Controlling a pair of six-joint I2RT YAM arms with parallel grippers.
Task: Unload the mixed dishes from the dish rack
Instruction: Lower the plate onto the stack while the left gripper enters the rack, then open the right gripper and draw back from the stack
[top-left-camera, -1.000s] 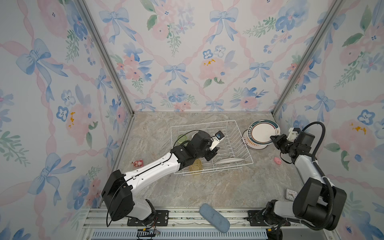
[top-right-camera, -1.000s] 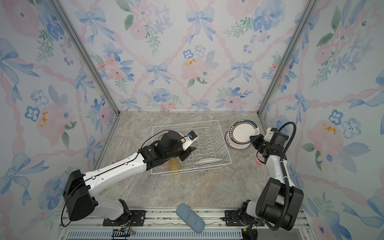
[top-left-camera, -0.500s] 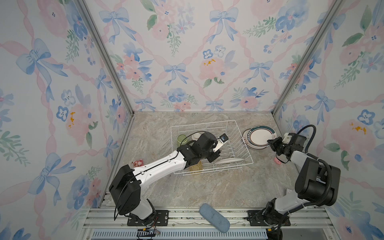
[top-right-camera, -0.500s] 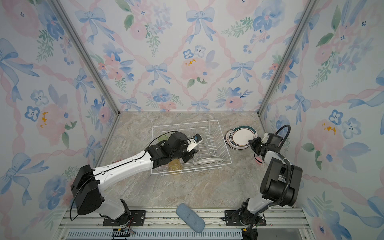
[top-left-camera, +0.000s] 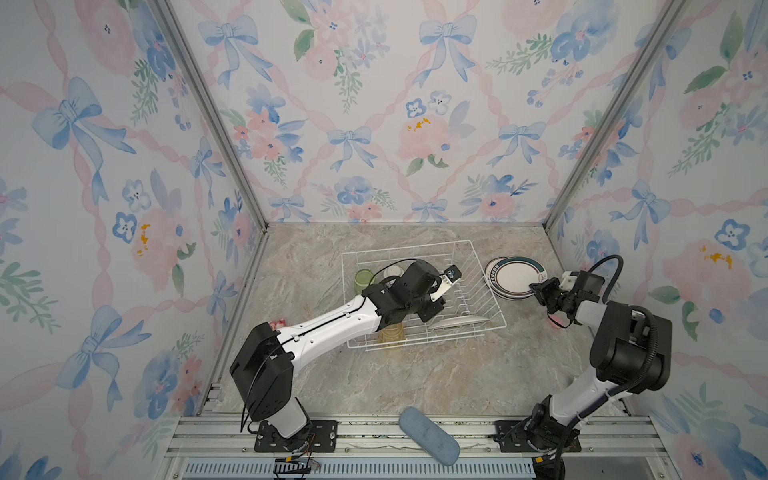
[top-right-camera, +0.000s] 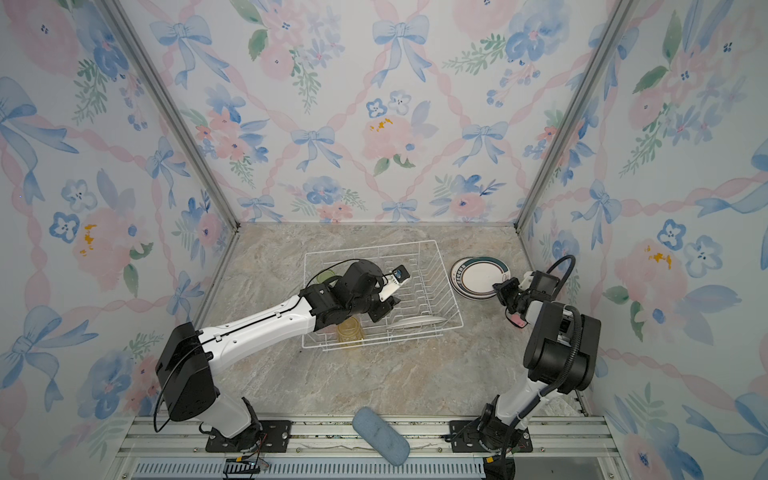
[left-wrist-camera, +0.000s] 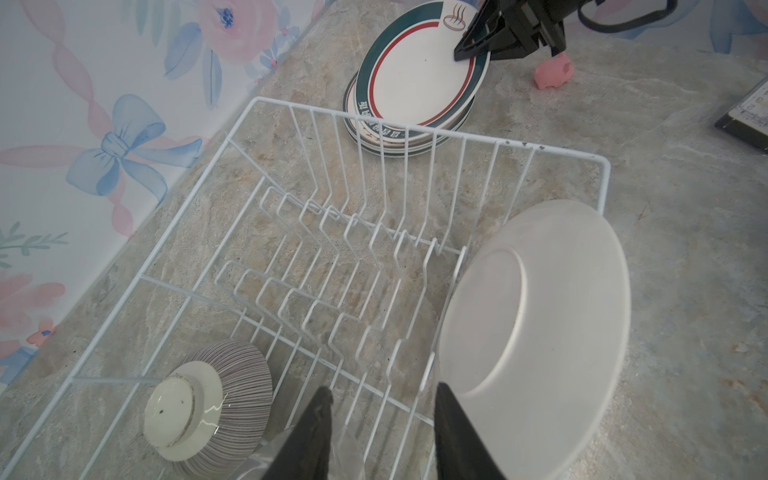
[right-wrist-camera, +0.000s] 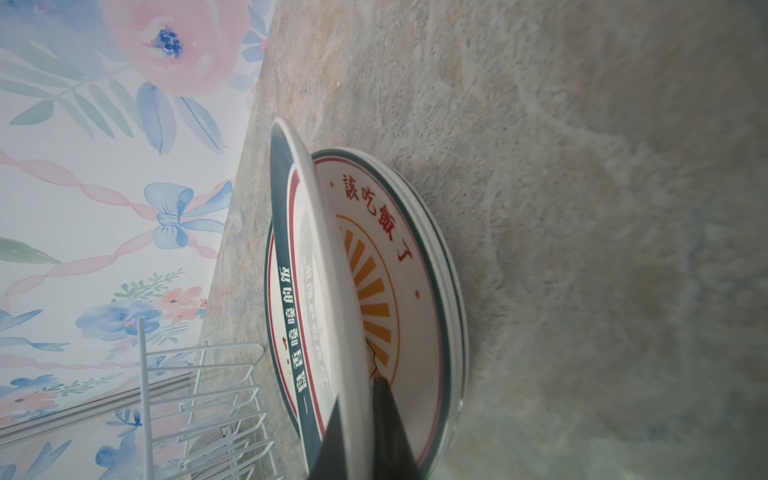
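The white wire dish rack (top-left-camera: 345, 266) (left-wrist-camera: 540, 147) stands mid-table. My left gripper (left-wrist-camera: 384, 395) (top-left-camera: 432, 309) is over it with its jaws partly open. One finger is above a white plate (left-wrist-camera: 532, 332) (top-left-camera: 457, 322) leaning in the rack's near right corner. A clear tumbler (left-wrist-camera: 286, 461) shows low by the other finger. The striped bowl (left-wrist-camera: 232, 386) sits upside down beside it. A green tumbler (top-left-camera: 363, 280) and a yellow tumbler (top-left-camera: 390, 336) are also in the rack. My right gripper (right-wrist-camera: 357, 388) (top-left-camera: 536, 289) is shut on a dark-rimmed plate (top-left-camera: 517, 276), tilted over the plate stack (right-wrist-camera: 399, 291) right of the rack.
A blue oblong pad (top-left-camera: 428, 436) lies on the front rail. A pink toy (left-wrist-camera: 552, 75) sits by the right arm, and another pink toy (top-left-camera: 276, 324) lies left of the rack. A dark card (left-wrist-camera: 748, 120) lies on the table. Floral walls close in three sides.
My right gripper has lowered its plate from a raised tilt down onto the stack. My left gripper has sunk slightly over the rack, toward the leaning plate.
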